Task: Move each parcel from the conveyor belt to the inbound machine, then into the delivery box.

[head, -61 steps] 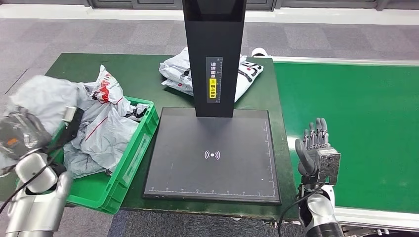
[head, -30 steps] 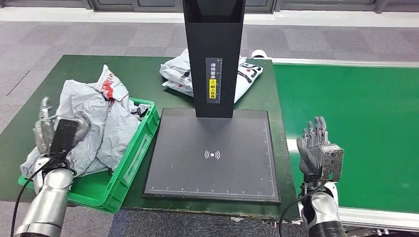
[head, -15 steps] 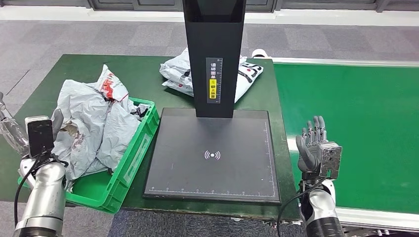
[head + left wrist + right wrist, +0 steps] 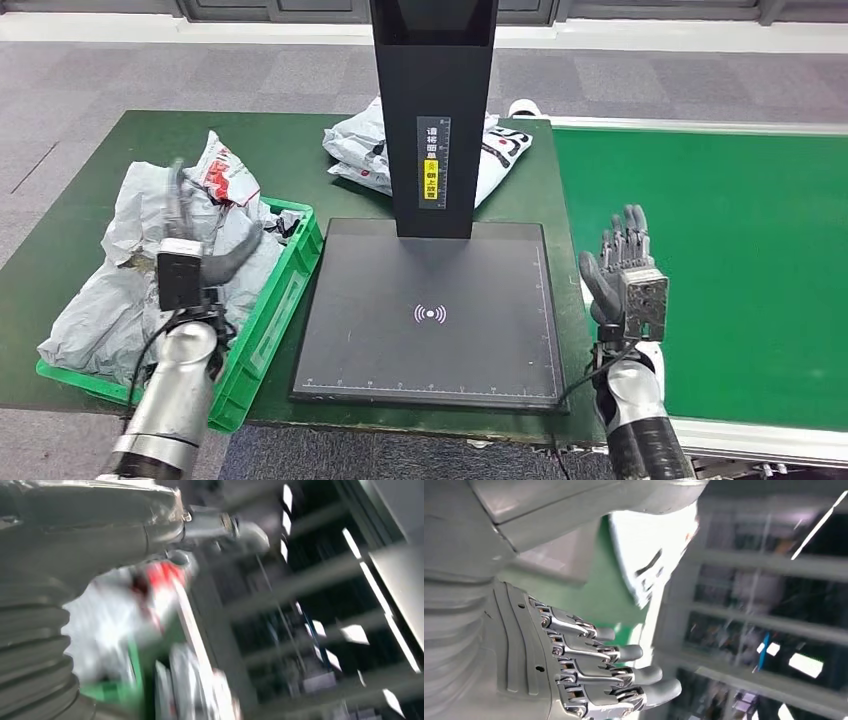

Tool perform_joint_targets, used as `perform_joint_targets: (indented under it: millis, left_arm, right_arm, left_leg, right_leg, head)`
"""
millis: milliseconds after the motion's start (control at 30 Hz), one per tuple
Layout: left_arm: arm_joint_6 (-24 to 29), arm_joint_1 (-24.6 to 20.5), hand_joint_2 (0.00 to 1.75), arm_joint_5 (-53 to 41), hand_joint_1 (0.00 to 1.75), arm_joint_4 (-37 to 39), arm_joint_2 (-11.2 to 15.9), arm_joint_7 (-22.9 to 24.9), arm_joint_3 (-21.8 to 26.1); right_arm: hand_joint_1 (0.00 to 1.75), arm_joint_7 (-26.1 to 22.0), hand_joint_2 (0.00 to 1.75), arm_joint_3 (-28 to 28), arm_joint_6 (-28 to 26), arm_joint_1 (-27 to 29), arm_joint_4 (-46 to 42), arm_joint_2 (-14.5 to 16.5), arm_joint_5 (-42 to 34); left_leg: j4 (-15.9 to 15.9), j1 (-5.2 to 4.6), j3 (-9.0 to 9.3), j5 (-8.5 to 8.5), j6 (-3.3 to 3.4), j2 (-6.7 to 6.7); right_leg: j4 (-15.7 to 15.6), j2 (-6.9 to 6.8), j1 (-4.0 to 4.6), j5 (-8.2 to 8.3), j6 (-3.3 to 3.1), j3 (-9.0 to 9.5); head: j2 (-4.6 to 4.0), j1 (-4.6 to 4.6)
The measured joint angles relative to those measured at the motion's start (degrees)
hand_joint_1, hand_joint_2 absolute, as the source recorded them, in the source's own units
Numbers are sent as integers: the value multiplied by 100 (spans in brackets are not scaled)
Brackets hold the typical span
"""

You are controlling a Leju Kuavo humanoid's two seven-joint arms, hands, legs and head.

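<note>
From the head view the left hand (image 4: 205, 255) hovers empty, fingers spread, over grey parcels (image 4: 120, 290) heaped in the green delivery box (image 4: 270, 320) at nine o'clock. The right hand (image 4: 622, 262) is open, fingers straight. The left wrist view, blurred, perhaps shows parcels (image 4: 125, 625).

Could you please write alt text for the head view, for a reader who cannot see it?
A black inbound machine with a tall post stands on a green table. Beside it, grey parcels fill a green delivery box; the robot's left hand is over them, and the right hand is open by the bare conveyor belt. More parcels lie behind the post.
</note>
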Motion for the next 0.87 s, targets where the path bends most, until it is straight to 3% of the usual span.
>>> perform_joint_targets:
  millis: [300, 633, 867]
  left_arm:
    - [-42, -140, 175, 143, 0, 107, -162, -80, -706]
    - [523, -978, 175, 71, 0, 1348, -1205, -330, -1792]
    - [877, -1473, 175, 96, 0, 2363, -1601, -435, -2052]
  right_arm:
    - [0, -42, 175, 252, -94, -167, 53, 37, -5]
    - [0, -34, 175, 1121, -585, -634, 535, 354, 216]
    - [0, -341, 175, 1301, -1104, -775, 792, 391, 109]
  left_leg:
    - [1, 5, -5, 0, -1, 2]
    - [5, 2, -15, 6, 7, -9]
    - [5, 1, -18, 6, 8, -9]
  right_leg:
    - [0, 2, 5, -1, -5, -9]
    - [0, -11, -1, 5, 2, -10]
    - [0, -10, 0, 5, 2, -12]
  head:
    - [-1, -2]
    - [-1, -1]
    - [0, -1]
